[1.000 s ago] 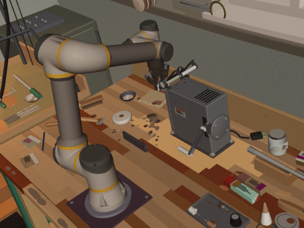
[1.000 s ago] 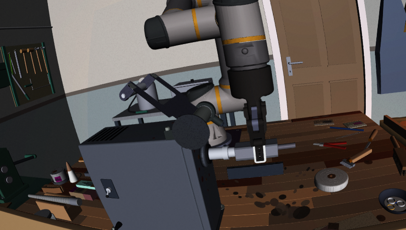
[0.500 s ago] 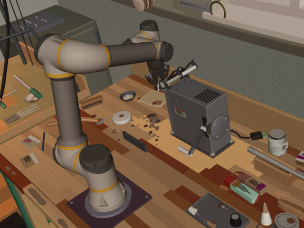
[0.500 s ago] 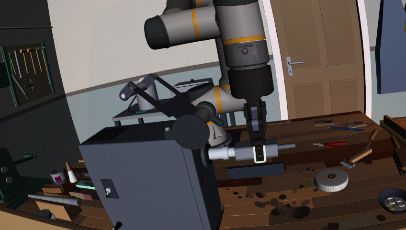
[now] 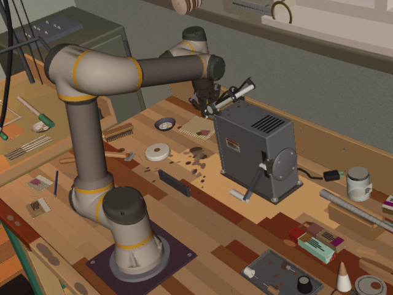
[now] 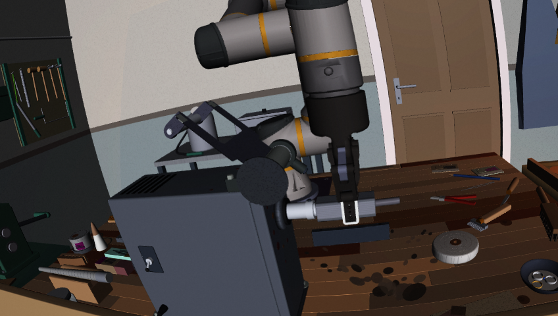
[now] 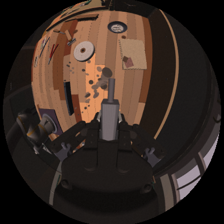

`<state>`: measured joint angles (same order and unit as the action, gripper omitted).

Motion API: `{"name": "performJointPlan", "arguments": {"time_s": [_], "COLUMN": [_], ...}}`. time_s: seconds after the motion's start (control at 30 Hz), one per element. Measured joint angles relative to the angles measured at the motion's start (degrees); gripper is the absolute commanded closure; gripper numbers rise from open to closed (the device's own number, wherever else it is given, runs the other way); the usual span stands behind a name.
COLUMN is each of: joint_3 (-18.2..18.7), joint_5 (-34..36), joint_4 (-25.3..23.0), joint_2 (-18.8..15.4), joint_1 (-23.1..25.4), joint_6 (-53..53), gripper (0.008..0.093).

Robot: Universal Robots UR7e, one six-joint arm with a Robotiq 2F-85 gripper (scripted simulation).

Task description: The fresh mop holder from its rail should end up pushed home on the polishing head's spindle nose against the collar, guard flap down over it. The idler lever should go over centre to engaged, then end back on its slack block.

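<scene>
My gripper (image 6: pixel 349 213) (image 7: pixel 109 123) hangs straight down beside the polishing head (image 5: pixel 254 149) (image 6: pixel 203 246). Its fingers are closed on the grey ribbed mop holder (image 6: pixel 344 210) (image 7: pixel 109 120). The holder lies level, in line with the light spindle nose (image 6: pixel 299 210). It meets the nose at its inner end. The dark collar (image 6: pixel 279 214) sits at the housing wall. The guard flap (image 6: pixel 223 139) (image 5: pixel 236 90) stands raised above the head. The idler lever (image 5: pixel 250 187) hangs down at the head's far side, its white handle low near the bench. The empty dark rail (image 6: pixel 350 234) (image 5: pixel 174 183) lies on the bench below my gripper.
The wooden bench carries a white buffing wheel (image 6: pixel 455 246) (image 5: pixel 157 151). A small bowl (image 5: pixel 165 124), a cloth pad (image 5: pixel 196 127) and a brush (image 5: pixel 118 132) lie nearby. Dark spots (image 5: pixel 195 158) mark the boards. A jar (image 5: pixel 358 183), a bar (image 5: pixel 352 206) and boxes (image 5: pixel 317 243) lie beyond the head.
</scene>
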<state>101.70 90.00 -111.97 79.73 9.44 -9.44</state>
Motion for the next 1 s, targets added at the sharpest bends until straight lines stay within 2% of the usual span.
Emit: {"name": "performJointPlan", "arguments": {"time_s": [1.0], "joint_3": [0.3], "joint_5": [-0.2], "joint_4": [-0.1], "joint_2": [0.3], "joint_1": [-0.5], "joint_6": [0.6], "gripper": [0.0734]}}
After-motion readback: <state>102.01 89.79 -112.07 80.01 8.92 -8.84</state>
